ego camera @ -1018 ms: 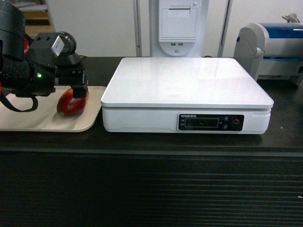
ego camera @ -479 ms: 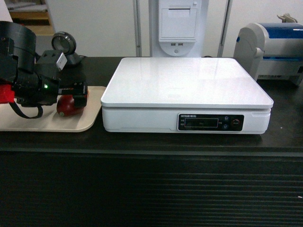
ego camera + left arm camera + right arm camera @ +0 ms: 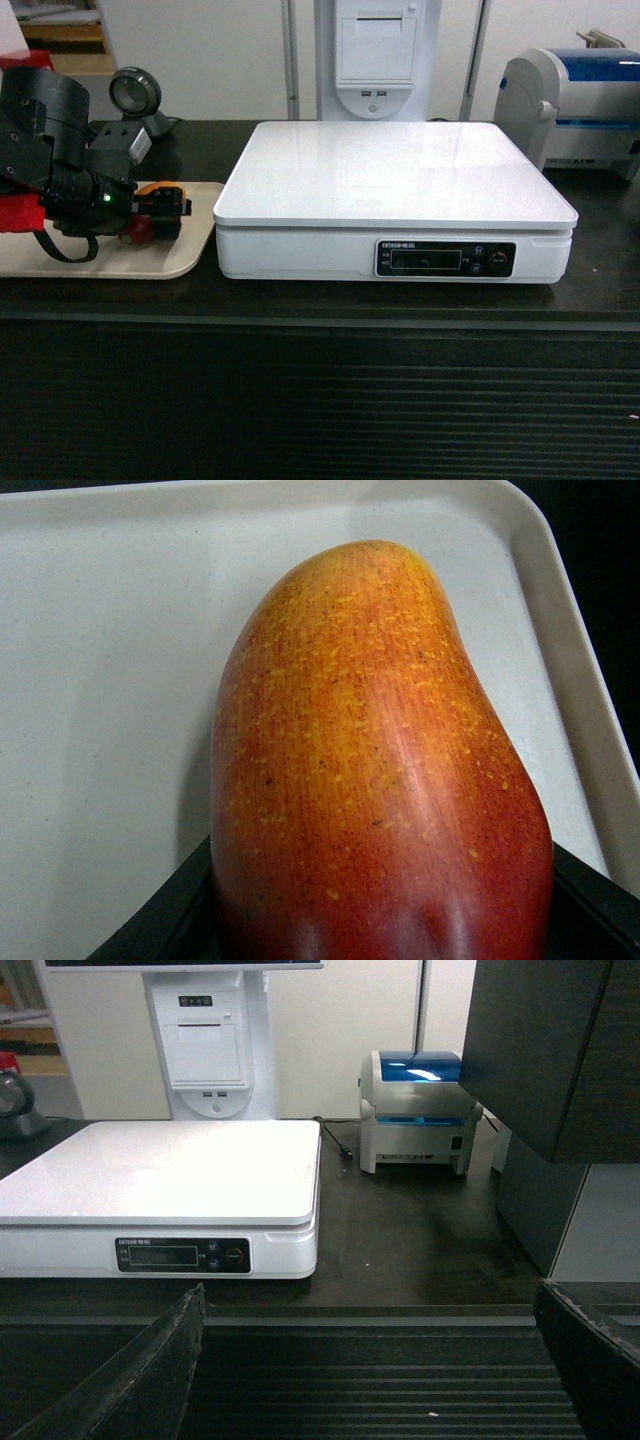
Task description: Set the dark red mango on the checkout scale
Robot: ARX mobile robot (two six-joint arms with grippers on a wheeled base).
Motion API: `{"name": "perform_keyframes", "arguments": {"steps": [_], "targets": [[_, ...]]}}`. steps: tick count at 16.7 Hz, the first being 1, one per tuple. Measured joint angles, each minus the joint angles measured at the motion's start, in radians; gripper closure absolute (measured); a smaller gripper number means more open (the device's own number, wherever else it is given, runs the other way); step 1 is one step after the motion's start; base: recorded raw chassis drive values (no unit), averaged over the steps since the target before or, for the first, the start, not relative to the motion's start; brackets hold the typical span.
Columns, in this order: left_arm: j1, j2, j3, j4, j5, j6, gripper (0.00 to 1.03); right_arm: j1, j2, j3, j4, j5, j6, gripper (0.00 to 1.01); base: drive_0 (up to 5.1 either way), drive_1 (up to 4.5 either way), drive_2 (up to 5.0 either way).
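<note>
— Where does the mango (image 3: 380, 780) lie?
— On the beige tray (image 3: 100, 262), left of the scale (image 3: 395, 175) on the checkout counter (image 3: 320, 400). In the head view bits of its red and yellow-orange ends show behind the left gripper (image 3: 165, 212).
— Is that gripper pinching it?
— Its black fingers (image 3: 590, 900) sit on both sides of the fruit's red end, touching or nearly so — a firm squeeze cannot be told. The yellow-orange end points away from the wrist.
— And the right gripper (image 3: 370, 1360)?
— Spread wide — low in front of the counter's ribbed face, facing the scale and the white-and-blue printer (image 3: 418, 1110).
</note>
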State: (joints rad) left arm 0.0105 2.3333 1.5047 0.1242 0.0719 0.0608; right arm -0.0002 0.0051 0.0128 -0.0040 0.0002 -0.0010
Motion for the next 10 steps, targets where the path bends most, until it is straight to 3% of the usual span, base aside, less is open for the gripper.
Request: {"name": "perform_keyframes", "arguments": {"steps": [1,5,10], "targets": [[0.000,0.000,0.000,0.003,0.000,0.000,0.36,0.000,0.000,0.000,0.000,0.000,0.000,0.03,0.0,0.00,0.0],[-0.001,-0.004,-0.026,0.045,-0.004,0.002,0.37,0.000,0.000,0.000,0.000,0.000,0.000,0.03,0.0,0.00,0.0],[-0.027,-0.193,-0.253,0.190,-0.036,0.029,0.38,0.000,0.000,0.000,0.000,0.000,0.000,0.03,0.0,0.00,0.0]]}}
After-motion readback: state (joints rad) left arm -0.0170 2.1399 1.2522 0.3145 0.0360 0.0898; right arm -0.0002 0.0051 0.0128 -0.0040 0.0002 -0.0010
